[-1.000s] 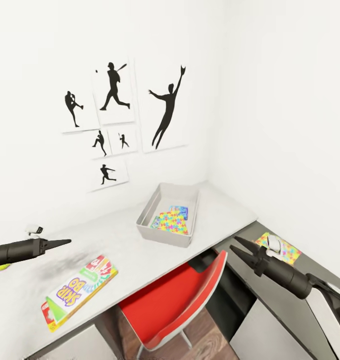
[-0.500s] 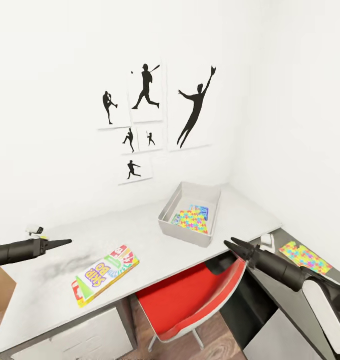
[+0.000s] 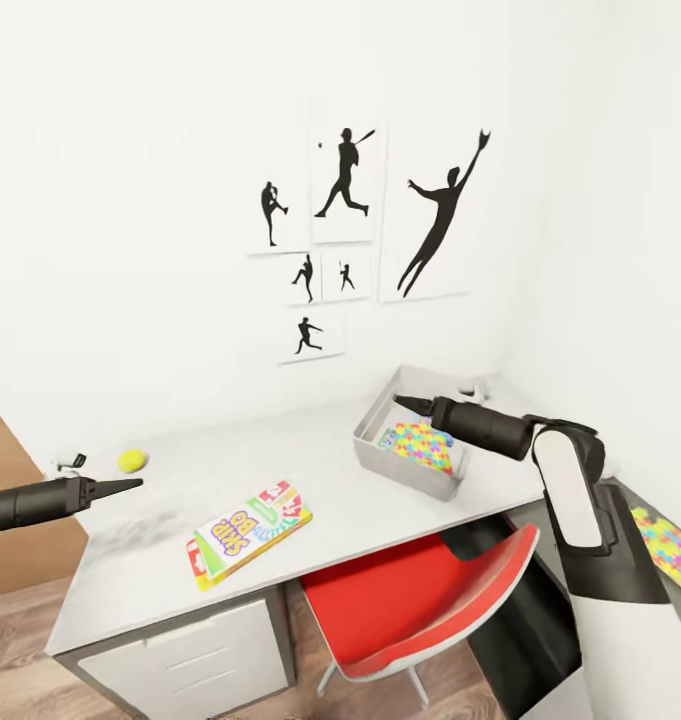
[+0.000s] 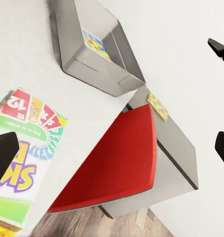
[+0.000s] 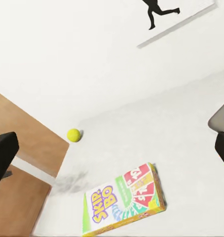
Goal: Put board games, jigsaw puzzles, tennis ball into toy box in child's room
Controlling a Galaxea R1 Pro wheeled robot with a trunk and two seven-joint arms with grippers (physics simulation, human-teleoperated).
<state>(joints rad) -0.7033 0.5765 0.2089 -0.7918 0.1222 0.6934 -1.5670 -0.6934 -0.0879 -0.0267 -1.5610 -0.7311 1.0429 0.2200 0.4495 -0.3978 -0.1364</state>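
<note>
Toy box beneath right pincer, tips apart, Skip-Bo game, tennis ball nearby

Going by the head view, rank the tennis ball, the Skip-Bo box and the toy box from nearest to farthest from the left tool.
1. Tennis ball: on the table, just beyond the left tool.
2. Skip-Bo box: mid-table, toward the front edge.
3. Toy box: at the table's far end, under the right tool.
</note>
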